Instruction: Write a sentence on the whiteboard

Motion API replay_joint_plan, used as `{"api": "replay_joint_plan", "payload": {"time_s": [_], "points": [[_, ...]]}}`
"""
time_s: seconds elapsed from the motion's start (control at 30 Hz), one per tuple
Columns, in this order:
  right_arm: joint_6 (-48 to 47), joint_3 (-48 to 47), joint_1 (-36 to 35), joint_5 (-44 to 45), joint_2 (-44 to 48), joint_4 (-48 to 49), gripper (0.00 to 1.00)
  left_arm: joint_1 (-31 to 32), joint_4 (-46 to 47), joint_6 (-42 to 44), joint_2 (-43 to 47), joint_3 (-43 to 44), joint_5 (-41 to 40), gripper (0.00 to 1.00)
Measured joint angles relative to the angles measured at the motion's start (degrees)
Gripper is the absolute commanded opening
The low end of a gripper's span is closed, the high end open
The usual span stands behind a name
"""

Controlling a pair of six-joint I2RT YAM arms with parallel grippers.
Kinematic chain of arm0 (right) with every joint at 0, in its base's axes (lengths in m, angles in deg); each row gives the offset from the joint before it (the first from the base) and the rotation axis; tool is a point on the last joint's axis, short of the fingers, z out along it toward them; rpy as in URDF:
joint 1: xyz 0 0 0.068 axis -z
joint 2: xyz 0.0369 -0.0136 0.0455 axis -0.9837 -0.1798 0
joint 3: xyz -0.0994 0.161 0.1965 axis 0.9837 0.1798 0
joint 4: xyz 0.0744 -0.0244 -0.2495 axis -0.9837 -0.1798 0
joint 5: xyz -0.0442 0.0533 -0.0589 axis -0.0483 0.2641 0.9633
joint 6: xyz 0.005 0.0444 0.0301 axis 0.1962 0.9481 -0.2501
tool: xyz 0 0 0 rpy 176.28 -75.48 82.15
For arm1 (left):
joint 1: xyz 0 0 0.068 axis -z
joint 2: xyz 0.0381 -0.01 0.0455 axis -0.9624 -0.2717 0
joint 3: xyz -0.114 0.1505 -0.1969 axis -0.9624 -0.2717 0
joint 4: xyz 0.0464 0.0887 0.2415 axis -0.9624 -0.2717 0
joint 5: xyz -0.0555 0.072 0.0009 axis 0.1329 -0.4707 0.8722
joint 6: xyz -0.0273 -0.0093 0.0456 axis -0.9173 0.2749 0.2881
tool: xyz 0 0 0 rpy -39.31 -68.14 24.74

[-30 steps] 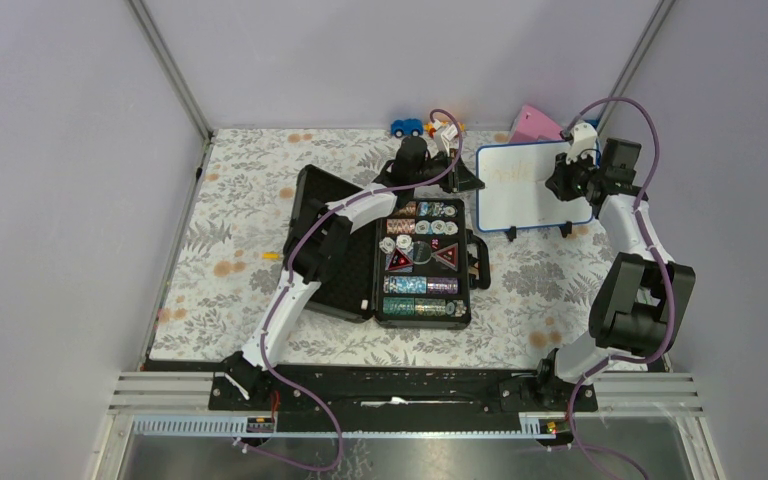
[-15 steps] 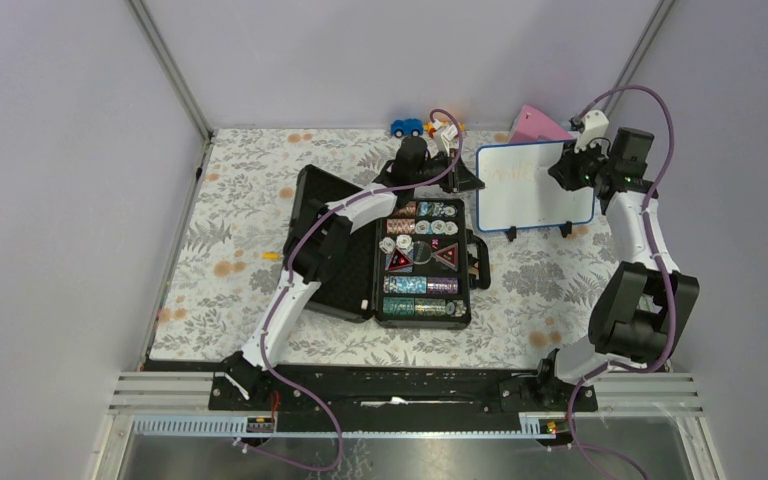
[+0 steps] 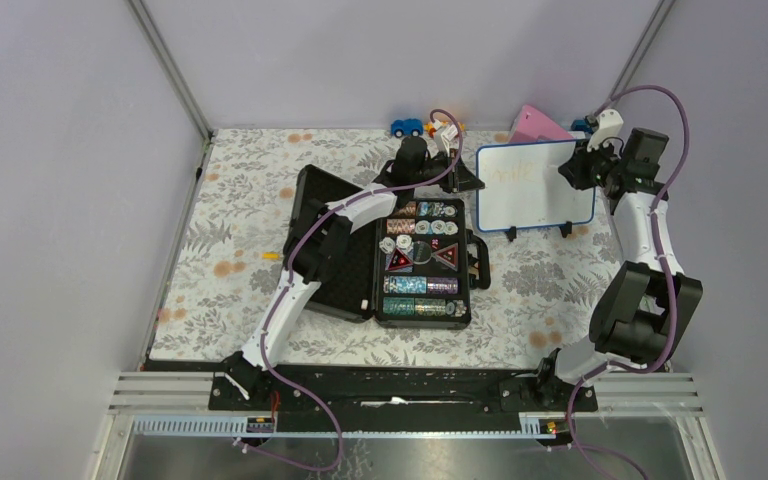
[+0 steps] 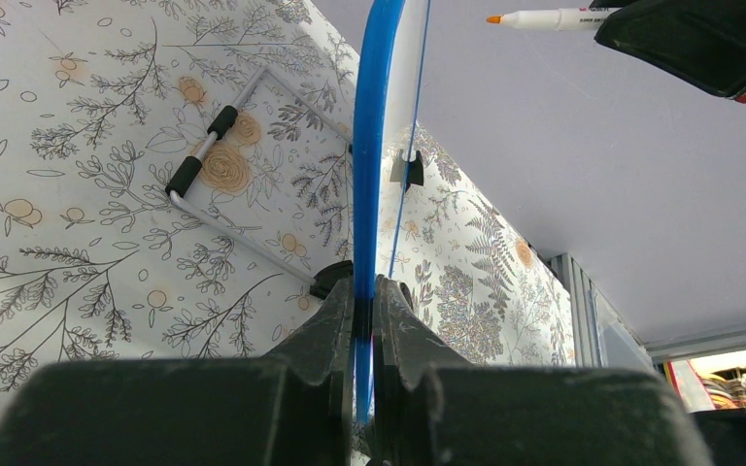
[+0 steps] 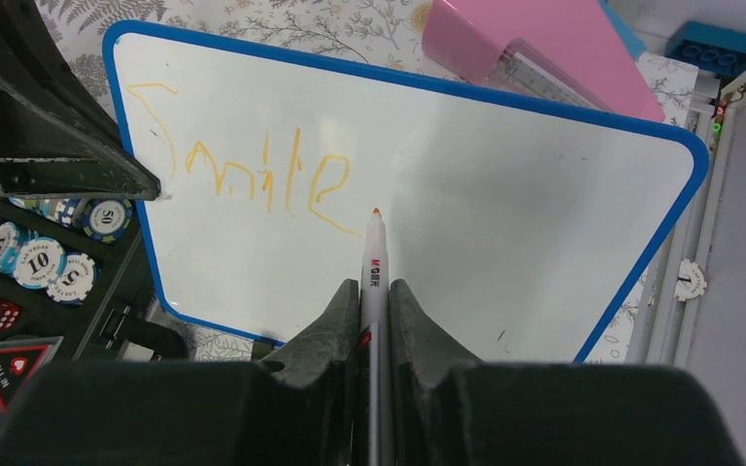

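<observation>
The whiteboard [image 3: 535, 190] stands upright at the back right, blue-framed. Seen edge-on in the left wrist view, its frame [image 4: 369, 146] is pinched by my left gripper [image 4: 363, 289], which is shut on the board's left edge [image 3: 478, 182]. The sentence [image 5: 253, 175] is orange handwriting reading "Smile" on the upper left of the board face [image 5: 466, 233]. My right gripper [image 5: 374, 291] is shut on a white marker [image 5: 373, 257] with an orange tip. The marker [image 4: 554, 17] points at the board, its tip a short gap off the surface. In the top view the right gripper [image 3: 585, 168] is at the board's right edge.
An open black case of poker chips [image 3: 420, 262] lies left of the board, under the left arm. A pink wedge [image 5: 544, 49] and a blue brick [image 5: 724, 44] sit behind the board. A blue toy car [image 3: 407, 127] is at the back edge. A wire bracket [image 4: 243, 184] lies on the floral cloth.
My right gripper has moved up a little with the marker, staying at the board's right edge. The left gripper and the board have not moved.
</observation>
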Motion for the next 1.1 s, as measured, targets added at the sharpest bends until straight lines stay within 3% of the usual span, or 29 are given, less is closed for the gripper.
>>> {"api": "replay_joint_plan", "payload": {"time_s": [1.1], "points": [[-0.9, 0.2, -1.6, 1.7, -5.4, 0.7, 0.00, 0.0, 0.0, 0.0, 0.0, 0.0, 0.0, 0.00]]}}
